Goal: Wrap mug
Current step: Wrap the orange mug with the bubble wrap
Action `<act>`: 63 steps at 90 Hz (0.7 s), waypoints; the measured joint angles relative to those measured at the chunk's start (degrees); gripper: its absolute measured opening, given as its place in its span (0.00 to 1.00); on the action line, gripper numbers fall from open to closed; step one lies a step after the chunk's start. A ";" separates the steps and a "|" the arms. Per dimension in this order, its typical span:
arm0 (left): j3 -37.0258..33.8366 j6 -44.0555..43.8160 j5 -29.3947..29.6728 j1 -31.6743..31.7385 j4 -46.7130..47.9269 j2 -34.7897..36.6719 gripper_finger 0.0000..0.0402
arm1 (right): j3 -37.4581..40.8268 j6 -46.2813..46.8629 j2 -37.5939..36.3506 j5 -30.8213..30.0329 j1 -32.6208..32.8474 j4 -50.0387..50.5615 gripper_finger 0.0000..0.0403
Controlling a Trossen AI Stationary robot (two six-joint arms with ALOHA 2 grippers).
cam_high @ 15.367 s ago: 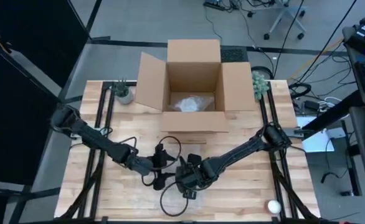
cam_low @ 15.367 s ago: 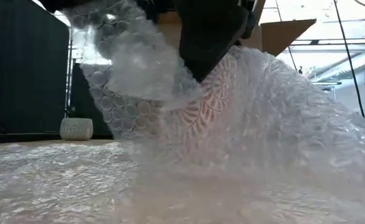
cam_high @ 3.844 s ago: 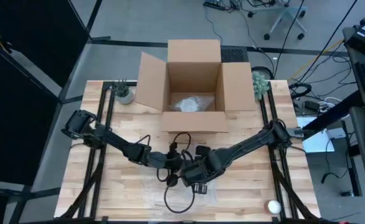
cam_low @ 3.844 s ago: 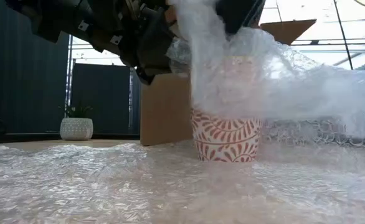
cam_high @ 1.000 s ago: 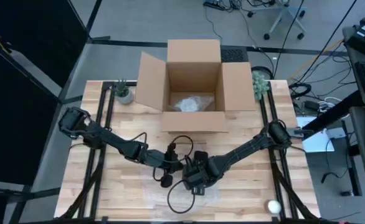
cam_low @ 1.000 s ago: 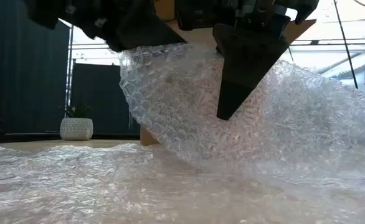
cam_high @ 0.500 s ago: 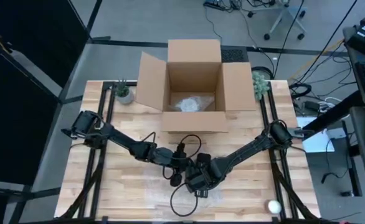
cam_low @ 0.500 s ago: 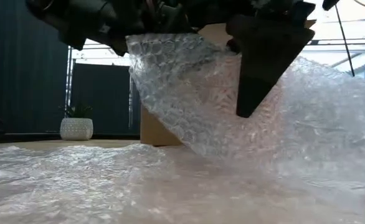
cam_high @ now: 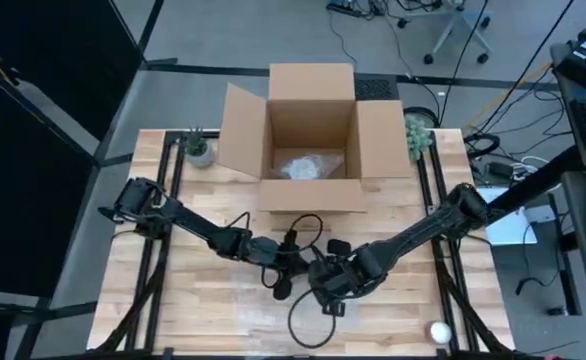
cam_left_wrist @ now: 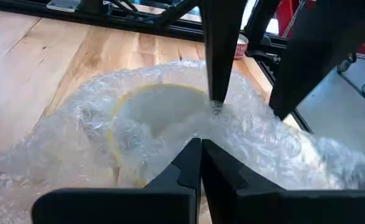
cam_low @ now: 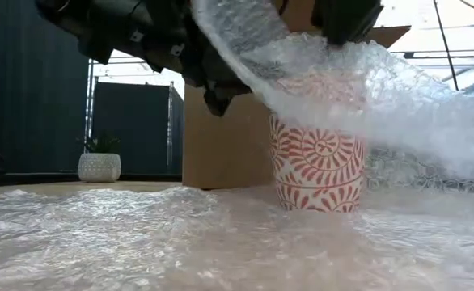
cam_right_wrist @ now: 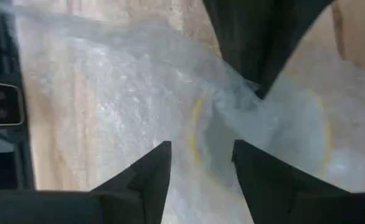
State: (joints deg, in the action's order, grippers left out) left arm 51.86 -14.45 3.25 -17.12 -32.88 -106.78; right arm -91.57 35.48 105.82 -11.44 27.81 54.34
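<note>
Now the red-and-white patterned ceramic mug (cam_low: 318, 166) stands upright beneath both fingers; left fingers (cam_left_wrist: 200, 149) pinch clear bubble wrap (cam_low: 399, 89); right fingers (cam_right_wrist: 201, 158) parted

mug (cam_low: 316, 166): white, red floral pattern | bubble wrap (cam_low: 99, 234): clear | box (cam_high: 311, 120): brown

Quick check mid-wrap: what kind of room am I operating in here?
Likely a robotics lab or workshop, not a home: bare grey floor with loose cables, a rolling office chair, a dark curtain partition beside the wooden bench, and an open packing box on it.
</note>
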 joint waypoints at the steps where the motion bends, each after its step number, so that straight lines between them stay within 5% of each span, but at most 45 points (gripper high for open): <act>1: 0.00 -0.01 0.00 0.00 0.00 0.00 0.00 | 0.00 0.09 -0.24 -0.36 0.00 0.01 0.40; 24: -0.07 -0.07 0.04 -0.02 -0.02 0.00 0.00 | -0.02 0.41 0.16 -9.96 -0.76 -2.87 0.40; 63: -0.13 -0.18 0.03 -0.09 -0.13 -0.07 0.00 | -0.37 -0.65 10.13 -8.54 -3.16 0.88 0.40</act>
State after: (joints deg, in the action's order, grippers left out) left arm 51.72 -14.63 3.27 -17.22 -33.01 -106.85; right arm -91.94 34.84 115.95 -19.98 24.65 55.22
